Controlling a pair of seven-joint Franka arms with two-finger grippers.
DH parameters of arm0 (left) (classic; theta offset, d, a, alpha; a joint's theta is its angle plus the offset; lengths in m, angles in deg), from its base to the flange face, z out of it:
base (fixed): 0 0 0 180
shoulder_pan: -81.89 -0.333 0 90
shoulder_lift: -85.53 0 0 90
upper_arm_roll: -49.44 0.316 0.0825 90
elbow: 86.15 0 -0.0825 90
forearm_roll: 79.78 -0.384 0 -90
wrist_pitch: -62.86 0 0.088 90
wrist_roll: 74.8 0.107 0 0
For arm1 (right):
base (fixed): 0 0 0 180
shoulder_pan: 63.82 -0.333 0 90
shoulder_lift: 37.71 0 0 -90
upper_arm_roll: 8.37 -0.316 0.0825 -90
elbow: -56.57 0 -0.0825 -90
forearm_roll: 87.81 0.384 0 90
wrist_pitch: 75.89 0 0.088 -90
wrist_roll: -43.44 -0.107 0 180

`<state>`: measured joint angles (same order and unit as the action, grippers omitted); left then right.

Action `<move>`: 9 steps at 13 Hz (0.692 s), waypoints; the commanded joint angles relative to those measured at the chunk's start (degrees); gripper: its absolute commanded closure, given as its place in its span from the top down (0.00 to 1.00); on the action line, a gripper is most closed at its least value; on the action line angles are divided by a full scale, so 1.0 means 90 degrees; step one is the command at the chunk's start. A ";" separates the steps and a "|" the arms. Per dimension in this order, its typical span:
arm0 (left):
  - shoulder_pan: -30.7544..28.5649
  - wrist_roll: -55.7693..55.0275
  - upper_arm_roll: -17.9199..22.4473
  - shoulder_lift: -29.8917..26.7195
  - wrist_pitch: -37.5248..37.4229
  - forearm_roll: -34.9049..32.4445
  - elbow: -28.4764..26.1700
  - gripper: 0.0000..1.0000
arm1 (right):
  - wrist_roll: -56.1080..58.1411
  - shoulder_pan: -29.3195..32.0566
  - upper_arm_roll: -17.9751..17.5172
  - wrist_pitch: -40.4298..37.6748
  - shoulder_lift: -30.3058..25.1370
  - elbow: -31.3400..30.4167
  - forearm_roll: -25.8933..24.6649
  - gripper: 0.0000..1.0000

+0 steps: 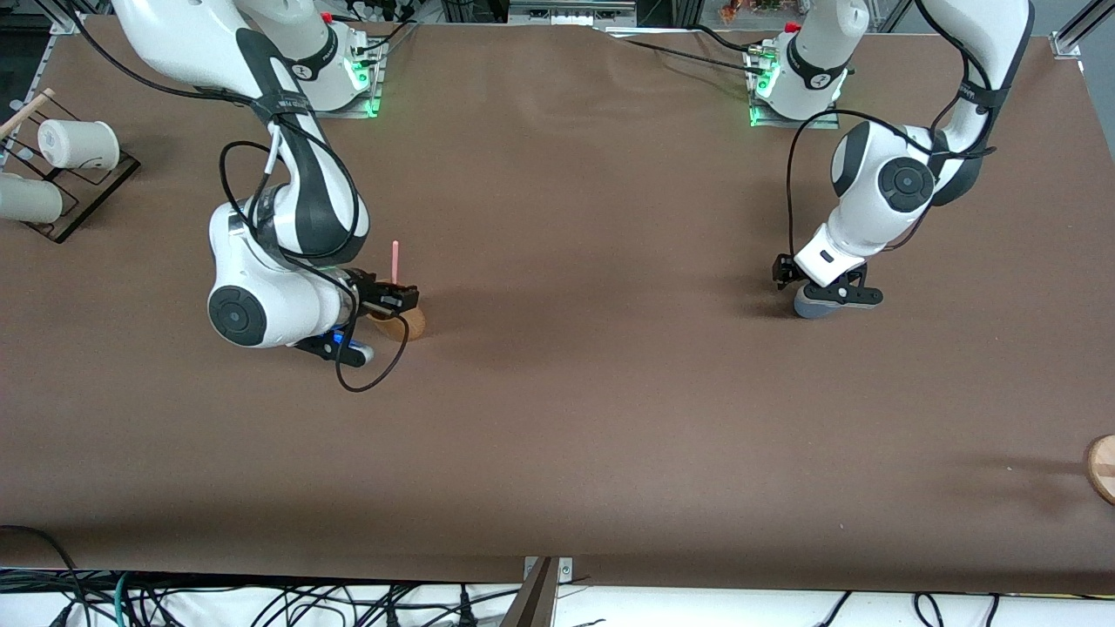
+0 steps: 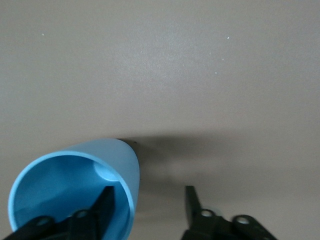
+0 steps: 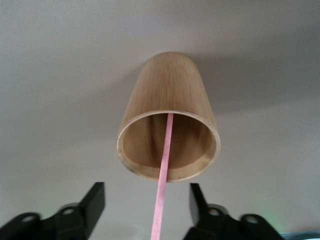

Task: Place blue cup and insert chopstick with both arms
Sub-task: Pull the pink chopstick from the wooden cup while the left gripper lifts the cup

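Right wrist view shows the right hand (image 3: pixel 142 207) open, its fingers spread either side of the chopstick (image 3: pixel 163 175), which stands in the tan cup (image 3: pixel 169 130) with its long axis leaning up out of the rim, straight between the fingers. From the front, that cup (image 1: pixel 409 320) sits on the desk (image 1: pixel 592 418) toward the right arm's end, the hand just over it. Well apart from the tan cup, toward the left arm's end, the left hand (image 2: pixel 147 205) is open astride the wall of the blue cup (image 2: pixel 75 192), one finger inside, one outside. Closing on the stick looks the right arm's next need.
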<state>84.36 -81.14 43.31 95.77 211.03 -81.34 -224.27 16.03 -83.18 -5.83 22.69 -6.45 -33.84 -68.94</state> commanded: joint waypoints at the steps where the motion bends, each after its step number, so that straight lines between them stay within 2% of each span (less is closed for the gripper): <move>1: -0.0108 -0.0116 -0.0031 0.0024 0.0118 -0.0227 -0.0053 0.00 | -0.0089 0.0013 0.0001 -0.0036 -0.0036 -0.0100 0.0276 0.61; 3: -0.0118 -0.0087 -0.0031 0.0025 0.0118 -0.0227 -0.0043 0.00 | -0.0089 0.0013 0.0001 -0.0065 -0.0045 -0.0130 0.0286 0.53; 7: -0.0118 -0.0076 -0.0051 -0.0014 0.0089 -0.0227 0.0092 0.00 | -0.0216 0.0013 0.0001 -0.0113 -0.0075 -0.0256 0.0306 0.47; 9: -0.0109 -0.0358 -0.0594 0.0005 -0.0163 -0.0179 0.0540 0.00 | -0.0216 0.0013 0.0001 -0.0172 -0.0084 -0.0305 0.0315 0.42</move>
<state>83.64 -81.27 42.07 95.86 211.52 -81.73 -223.05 14.68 -83.18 -5.83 21.92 -6.45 -35.50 -67.31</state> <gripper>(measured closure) 0.943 0.555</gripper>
